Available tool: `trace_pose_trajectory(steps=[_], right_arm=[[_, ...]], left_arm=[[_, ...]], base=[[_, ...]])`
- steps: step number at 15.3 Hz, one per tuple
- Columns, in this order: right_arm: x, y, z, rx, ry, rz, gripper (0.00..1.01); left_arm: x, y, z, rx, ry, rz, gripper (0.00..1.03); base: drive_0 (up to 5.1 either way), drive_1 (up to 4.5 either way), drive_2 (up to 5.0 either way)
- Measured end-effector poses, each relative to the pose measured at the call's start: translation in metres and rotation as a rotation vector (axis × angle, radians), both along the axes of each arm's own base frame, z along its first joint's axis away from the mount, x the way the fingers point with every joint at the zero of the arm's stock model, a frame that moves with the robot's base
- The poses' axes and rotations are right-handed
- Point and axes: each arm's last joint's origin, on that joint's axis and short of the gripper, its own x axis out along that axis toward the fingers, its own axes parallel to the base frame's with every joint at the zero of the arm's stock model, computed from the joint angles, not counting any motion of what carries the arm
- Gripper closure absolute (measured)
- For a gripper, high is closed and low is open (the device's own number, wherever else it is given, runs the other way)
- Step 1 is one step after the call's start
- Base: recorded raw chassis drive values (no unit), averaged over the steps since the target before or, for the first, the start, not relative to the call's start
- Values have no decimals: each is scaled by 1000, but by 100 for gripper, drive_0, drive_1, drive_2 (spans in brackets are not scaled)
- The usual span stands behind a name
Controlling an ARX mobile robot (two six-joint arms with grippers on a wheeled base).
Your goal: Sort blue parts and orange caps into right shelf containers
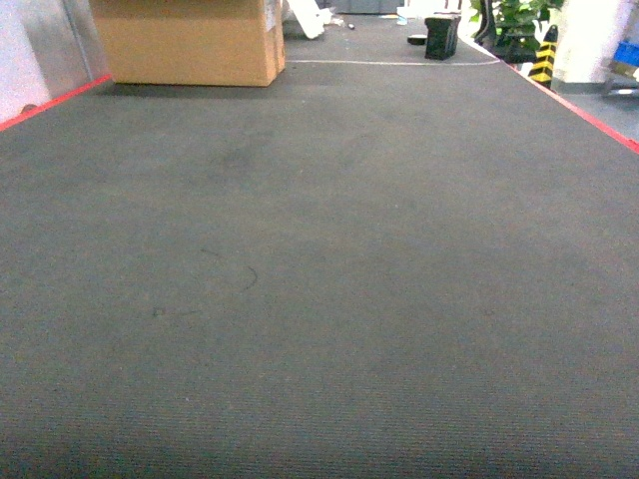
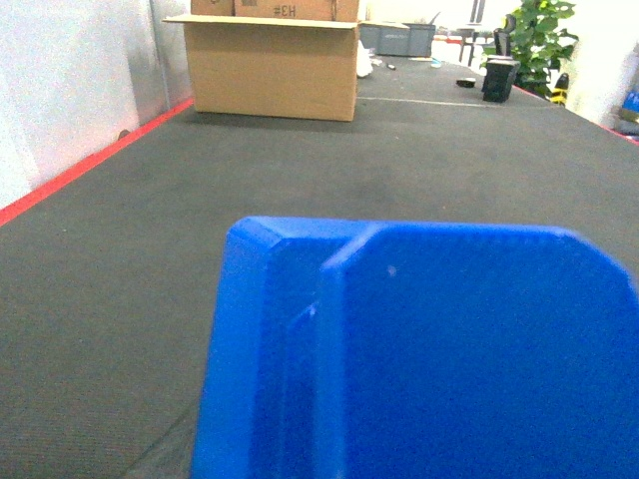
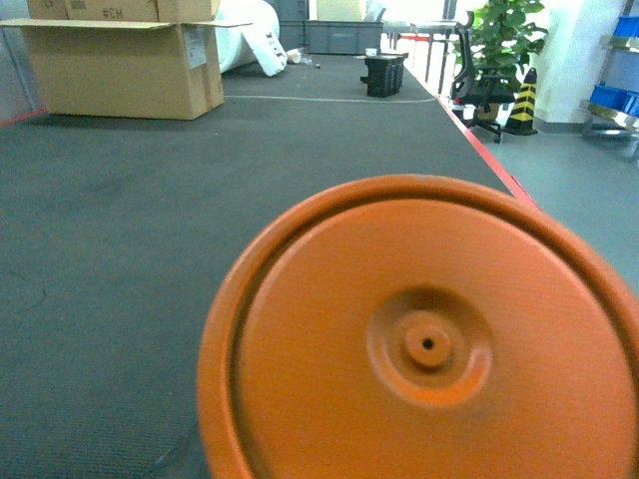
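Orange cap, blue part — hands unseen

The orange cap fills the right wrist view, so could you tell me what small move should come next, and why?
Probably turn the base right to look for the shelf. The orange cap and blue part sit close before the wrist cameras, while the head view shows mostly carpet.

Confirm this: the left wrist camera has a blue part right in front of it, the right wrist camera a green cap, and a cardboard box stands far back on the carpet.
One detail is wrong: the cap is orange, not green, as the right wrist view shows. The blue part and the cardboard box on the carpet are as stated.
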Motion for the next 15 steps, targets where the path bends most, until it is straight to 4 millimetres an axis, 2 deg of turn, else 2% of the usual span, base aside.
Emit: trace_pose_trajectory(steps=[5, 15], right_arm=[[0, 0, 0, 0, 0, 0, 57], [0, 0, 0, 0, 0, 0, 57]], left_arm=[[0, 0, 0, 0, 0, 0, 60], [0, 0, 0, 0, 0, 2, 60]], base=[[0, 0, 0], [-172, -172, -172]])
